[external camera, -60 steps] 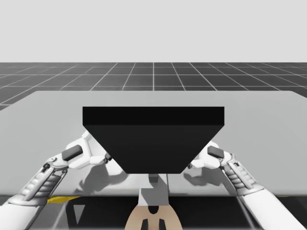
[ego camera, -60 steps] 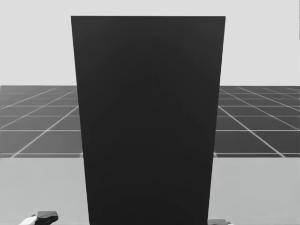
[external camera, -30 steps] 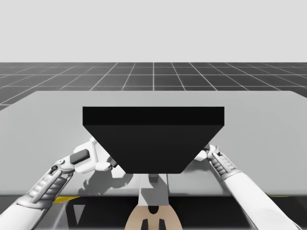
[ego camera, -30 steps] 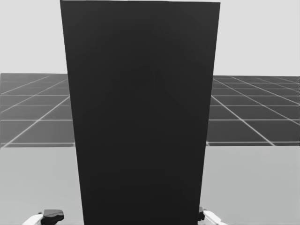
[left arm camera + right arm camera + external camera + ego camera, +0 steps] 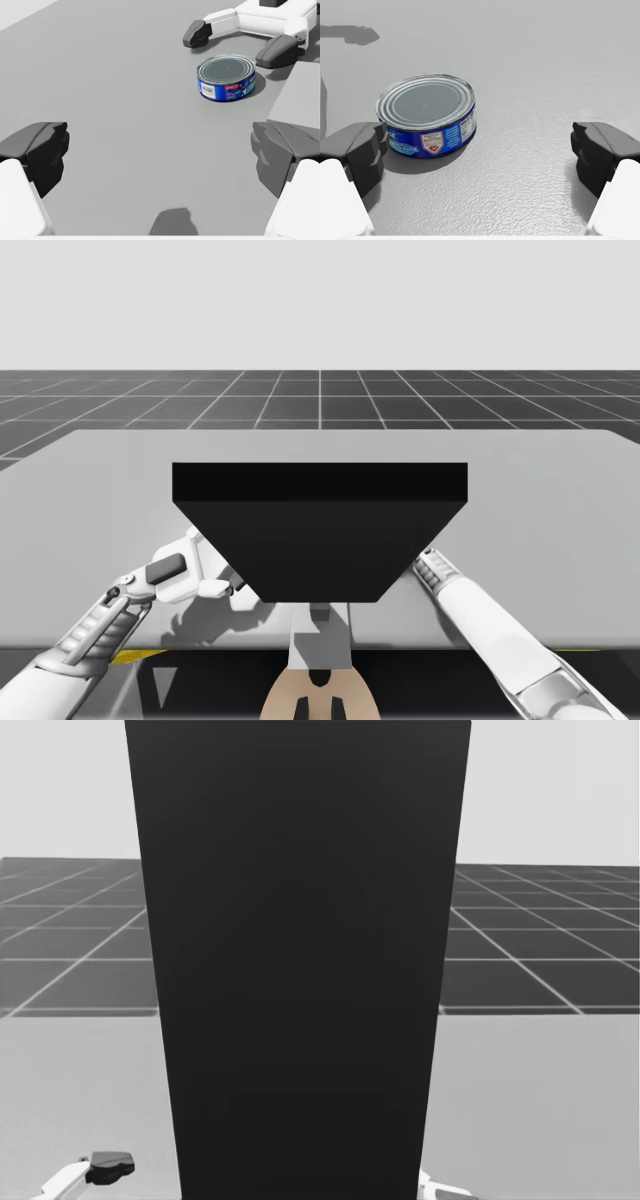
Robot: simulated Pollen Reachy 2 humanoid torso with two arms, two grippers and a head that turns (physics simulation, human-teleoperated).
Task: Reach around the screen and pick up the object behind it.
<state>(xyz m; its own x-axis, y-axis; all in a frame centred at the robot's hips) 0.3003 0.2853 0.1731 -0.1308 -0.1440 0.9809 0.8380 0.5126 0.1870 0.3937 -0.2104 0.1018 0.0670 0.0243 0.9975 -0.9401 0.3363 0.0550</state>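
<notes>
Your right pincer (image 5: 480,150) is wide open, low over the bench (image 5: 530,60). The blue flat can (image 5: 427,112) lies just ahead of it, off-centre and close to one finger. Shift sideways until the can is centred, ease forward, then close across its wall. The can stands behind the screen (image 5: 320,530), well short of the bench's far edge.

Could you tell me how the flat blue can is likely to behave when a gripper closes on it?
The blue can looks like rigid metal, so it should keep its shape when squeezed. It is low and wide and rests flat on the table, so tipping seems unlikely. Its smooth curved side may slip if gripped off-centre.
</notes>
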